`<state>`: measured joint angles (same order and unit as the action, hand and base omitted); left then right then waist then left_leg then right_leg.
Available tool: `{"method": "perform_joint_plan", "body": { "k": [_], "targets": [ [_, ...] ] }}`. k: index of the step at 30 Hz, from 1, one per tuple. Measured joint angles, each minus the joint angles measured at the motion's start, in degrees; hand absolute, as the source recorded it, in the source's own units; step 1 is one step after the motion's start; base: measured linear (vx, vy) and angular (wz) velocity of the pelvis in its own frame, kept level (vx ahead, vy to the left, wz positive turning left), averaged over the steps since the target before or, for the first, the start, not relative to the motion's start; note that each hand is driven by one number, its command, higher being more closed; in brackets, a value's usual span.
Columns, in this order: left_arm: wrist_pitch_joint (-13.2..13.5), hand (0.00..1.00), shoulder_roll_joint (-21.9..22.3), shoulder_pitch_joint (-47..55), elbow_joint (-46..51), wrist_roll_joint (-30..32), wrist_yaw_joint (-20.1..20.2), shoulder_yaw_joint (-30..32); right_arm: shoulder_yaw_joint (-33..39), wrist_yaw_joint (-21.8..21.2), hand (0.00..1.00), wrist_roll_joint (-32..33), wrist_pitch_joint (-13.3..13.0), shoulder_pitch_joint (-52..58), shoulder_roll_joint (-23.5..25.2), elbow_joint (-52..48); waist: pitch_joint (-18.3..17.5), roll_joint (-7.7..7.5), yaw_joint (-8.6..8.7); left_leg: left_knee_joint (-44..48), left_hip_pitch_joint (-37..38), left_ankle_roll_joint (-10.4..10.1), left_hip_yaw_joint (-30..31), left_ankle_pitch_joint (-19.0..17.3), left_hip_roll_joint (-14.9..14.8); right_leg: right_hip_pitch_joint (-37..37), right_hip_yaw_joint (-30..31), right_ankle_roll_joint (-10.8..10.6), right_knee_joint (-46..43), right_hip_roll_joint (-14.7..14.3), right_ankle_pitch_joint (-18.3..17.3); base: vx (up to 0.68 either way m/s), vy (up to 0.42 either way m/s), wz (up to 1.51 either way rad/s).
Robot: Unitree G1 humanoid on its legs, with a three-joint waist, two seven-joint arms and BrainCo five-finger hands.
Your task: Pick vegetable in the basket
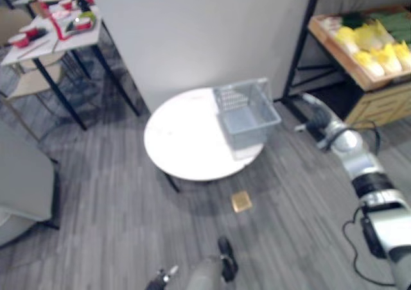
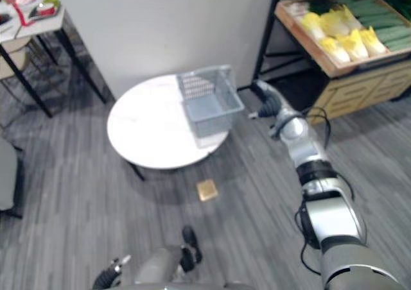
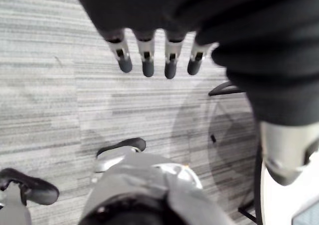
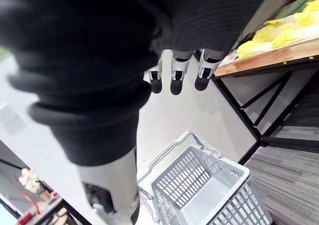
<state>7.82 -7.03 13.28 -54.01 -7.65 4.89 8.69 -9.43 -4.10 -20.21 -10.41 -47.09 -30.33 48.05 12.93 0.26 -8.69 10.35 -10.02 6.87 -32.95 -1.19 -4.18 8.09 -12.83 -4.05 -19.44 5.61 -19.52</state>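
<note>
The vegetables lie in a wooden tray (image 2: 302, 36) on a black-framed shelf at the robot's far right. The yellow vegetables (image 2: 340, 33) are heaped toward the front of the tray, and the green vegetables (image 2: 379, 14) are behind them. The right hand (image 2: 264, 96) is stretched out low in front of the robot, in the gap between the basket (image 2: 209, 101) and the shelf's black post (image 2: 264, 30). It is near the basket's right side and well short of the tray, touching neither. In the right wrist view its fingers (image 4: 172, 80) run straight and side by side with the thumb apart, and they hold nothing. Past them the yellow vegetables show up on the shelf edge and the basket sits below. The basket is grey slotted plastic with its wire handle folded down, and it stands on the far right part of a round white table (image 2: 148, 129), slightly over the rim. The left hand (image 3: 147, 60) hangs low by the robot's side above the grey plank floor (image 1: 115, 194), its fingers straight and loosely parted, carrying nothing. A small golden-brown square (image 1: 241, 201) lies on the floor just in front of the table. Far off to the left stands a white dining table (image 1: 45, 43) with red dishes on it.
</note>
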Motion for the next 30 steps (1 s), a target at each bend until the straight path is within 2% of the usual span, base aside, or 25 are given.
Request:
{"method": "perform_joint_plan", "body": {
  "k": [1,2,3,4,5,6,7,8,9,10,11,12,13,14,15,16,17,18,19,21,23,25,26,30],
  "targets": [
    [-0.5,0.0,0.1,-0.5,-0.1,0.5,0.0,-0.1,0.0,0.0,0.0,-0.9,-0.1,-0.1,0.2,0.2,0.2,-0.35,-0.05,1.0,0.1,0.5,0.1,-1.3,0.2,-2.5,-0.3,-0.2,-6.4,1.3,-0.2,0.4,0.147,0.15],
    [-0.9,0.0,0.1,-1.0,-0.1,2.4,0.4,-0.5,0.0,0.1,0.0,-3.1,-0.3,-0.2,0.6,0.5,0.5,-0.72,-0.02,3.2,1.0,1.1,0.7,-3.0,0.7,-7.4,-1.4,-0.1,-19.3,4.5,0.2,0.42,0.135,0.22],
    [-0.9,0.0,-0.1,-1.3,-0.1,4.3,0.4,-0.4,0.0,0.2,0.0,-4.7,-1.3,-0.8,1.1,2.4,0.8,-0.38,0.15,5.5,2.6,2.2,1.9,-5.3,0.7,-9.9,-2.0,1.3,-27.4,6.3,-0.6,0.42,0.108,0.3],
    [-0.9,0.0,-0.3,-1.5,-0.1,4.9,0.3,-0.5,0.0,0.4,0.0,-4.7,-1.7,-0.8,1.0,3.2,1.1,0.05,0.44,6.2,3.6,2.1,3.0,-6.0,0.6,-10.1,-2.4,1.7,-28.4,6.6,-1.0,0.41,0.033,0.43],
    [-0.8,0.0,-0.7,-2.1,0.0,6.2,0.2,-0.5,0.0,1.3,0.0,-4.7,-2.2,-0.8,1.0,4.4,1.4,0.67,0.55,6.1,5.8,1.6,5.4,-6.5,0.3,-11.0,-2.6,2.3,-27.2,6.3,-1.4,0.37,-0.029,0.49],
    [-0.8,0.0,-1.3,-2.8,0.7,6.3,0.0,-0.5,0.0,2.0,0.0,-4.7,-2.5,-1.2,0.9,4.5,2.0,1.59,0.57,5.0,8.0,0.6,7.7,-7.7,-0.5,-12.5,-2.4,2.2,-22.8,4.9,-1.4,0.38,-0.055,0.47],
    [-0.8,0.0,-1.9,-3.2,1.0,6.3,0.0,-0.6,-0.1,2.2,0.0,-4.7,-2.6,-1.5,0.9,4.3,2.1,1.82,0.6,4.4,8.5,0.2,9.1,-8.1,-0.7,-13.6,-1.8,1.6,-19.4,3.9,-0.9,0.32,-0.083,0.54],
    [-0.9,0.0,-3.4,-4.3,1.6,6.2,0.2,-1.0,-0.1,2.4,0.0,-4.6,-1.9,-1.6,0.8,2.5,2.2,1.7,0.86,3.1,9.0,-0.5,11.1,-8.4,-1.1,-16.3,1.0,-0.5,-11.6,1.9,0.8,0.23,-0.084,0.84],
    [-1.0,0.0,-5.0,-5.7,1.7,6.1,0.4,-2.0,-0.1,2.7,0.0,-4.5,-0.2,-1.5,0.3,0.0,2.4,1.28,1.61,1.7,9.3,-1.4,14.0,-8.2,-0.7,-18.6,4.3,-1.8,-3.8,0.7,4.3,0.23,-0.122,1.04],
    [-1.0,0.0,-5.7,-6.3,1.8,6.1,0.5,-2.2,-0.1,2.7,0.0,-4.5,0.4,-1.5,-0.1,-1.2,2.6,1.03,2.27,1.2,9.4,-1.9,15.7,-8.0,-0.3,-19.4,5.8,-2.6,-0.7,0.7,6.4,0.27,-0.163,1.36],
    [-1.0,0.0,-6.4,-6.8,2.1,6.1,0.5,-2.3,0.0,2.8,0.0,-4.0,2.3,-1.4,-0.6,-3.2,2.9,0.49,3.46,0.4,9.9,-2.7,18.6,-7.9,0.6,-20.7,8.2,-3.8,3.1,1.2,9.3,0.35,-0.231,1.35],
    [-1.1,0.0,-7.0,-6.8,2.1,6.1,0.5,-2.3,0.0,2.7,0.0,-3.6,3.9,-1.3,-0.6,-4.4,3.6,-0.21,3.72,-0.2,11.2,-4.4,20.4,-7.8,1.2,-21.1,9.2,-4.1,4.3,1.8,11.4,0.31,-0.232,1.25],
    [-1.2,0.0,-7.2,-6.5,2.1,6.1,0.4,-2.3,0.0,2.7,0.0,-3.4,4.2,-1.2,-0.6,-4.6,3.8,-0.58,3.61,0.0,11.6,-5.0,21.4,-8.1,1.4,-21.1,9.6,-4.0,4.4,1.8,12.4,0.36,-0.291,1.04],
    [-1.7,0.0,-7.5,-6.0,2.1,6.1,0.2,-2.3,0.0,2.4,0.0,-3.3,4.6,-1.1,-0.6,-4.7,3.6,-1.64,3.6,1.1,11.4,-6.0,23.0,-8.8,2.0,-20.7,10.0,-2.6,5.4,1.8,15.6,0.4,-0.348,1.02],
    [-1.9,0.0,-8.8,-5.8,2.1,6.1,0.2,-2.9,0.1,2.3,0.0,-3.3,4.8,-1.4,-0.6,-5.3,3.4,-3.97,3.52,2.7,10.3,-7.5,24.6,-10.0,3.6,-19.9,10.1,-0.8,7.5,2.5,21.1,0.42,-0.369,1.02],
    [-2.2,0.0,-9.0,-5.7,1.7,6.1,0.2,-3.0,0.1,2.2,0.0,-3.3,4.7,-1.7,-1.0,-5.7,3.8,-4.49,3.47,3.9,9.5,-8.3,24.9,-10.7,3.9,-19.8,10.0,0.1,8.3,3.0,22.8,0.38,-0.371,0.75],
    [-3.1,0.0,-7.1,-6.4,1.6,6.2,0.2,-3.4,0.0,2.1,0.0,-3.3,4.6,-2.6,-2.0,-5.7,4.3,-1.43,3.35,5.8,7.8,-9.1,25.4,-11.0,1.3,-20.0,8.0,1.4,8.7,1.1,24.6,0.32,-0.289,0.55],
    [-3.0,0.0,-5.8,-6.3,2.3,6.4,0.9,-4.2,0.0,1.7,0.0,-3.3,4.8,-3.2,-3.3,-5.7,4.3,0.42,3.46,5.5,6.3,-9.4,24.7,-11.0,-0.2,-19.9,6.6,1.7,11.2,0.0,24.5,0.32,-0.287,0.45],
    [-3.0,0.0,-4.5,-6.7,2.5,6.8,1.4,-4.2,-0.1,1.0,0.0,-3.4,5.3,-4.2,-4.3,-5.7,5.0,1.82,3.28,3.7,6.1,-10.7,23.6,-10.1,-1.5,-19.9,5.5,2.1,12.5,-0.7,24.7,0.22,-0.176,0.43],
    [-2.8,0.0,-3.2,-7.5,2.5,8.1,2.2,-4.7,-0.2,1.0,0.0,-3.4,6.6,-5.7,-5.4,-5.7,6.4,3.11,4.11,0.7,6.7,-11.7,20.5,-7.6,-2.6,-19.9,3.9,2.6,12.7,-1.0,24.7,0.13,-0.122,0.32],
    [-2.7,0.0,-3.0,-8.9,2.4,9.0,2.3,-5.4,-0.7,1.0,0.0,-3.5,8.0,-7.4,-6.3,-5.8,8.0,3.36,4.8,-0.4,6.0,-11.2,17.6,-6.0,-3.1,-20.1,2.9,2.8,13.0,-1.0,24.6,0.05,-0.077,0.28],
    [-1.2,0.0,-3.0,-10.3,2.5,9.0,2.3,-5.6,-1.0,1.1,0.0,-3.6,9.5,-9.7,-6.8,-6.9,8.6,3.21,5.14,-1.5,3.7,-11.0,16.5,-5.7,-3.2,-22.5,2.5,3.1,13.3,-1.1,24.3,-0.04,-0.035,0.17],
    [-0.7,0.0,-3.1,-11.8,2.5,9.0,2.2,-5.7,-1.2,1.2,0.0,-3.5,10.3,-11.8,-6.9,-7.1,9.5,2.75,5.36,-2.6,2.2,-10.9,16.5,-4.6,-2.6,-24.3,2.5,3.2,13.4,-0.6,24.4,-0.09,-0.009,0.17],
    [0.1,0.0,-3.2,-13.6,2.6,8.7,1.1,-6.9,-1.8,1.2,0.0,-3.6,13.9,-14.8,-7.0,-7.1,12.1,3.2,5.52,-7.2,0.0,-11.1,18.2,-1.0,-1.8,-26.5,0.4,3.7,14.9,-0.2,25.1,-0.04,-0.003,0.29]
  ]
}}
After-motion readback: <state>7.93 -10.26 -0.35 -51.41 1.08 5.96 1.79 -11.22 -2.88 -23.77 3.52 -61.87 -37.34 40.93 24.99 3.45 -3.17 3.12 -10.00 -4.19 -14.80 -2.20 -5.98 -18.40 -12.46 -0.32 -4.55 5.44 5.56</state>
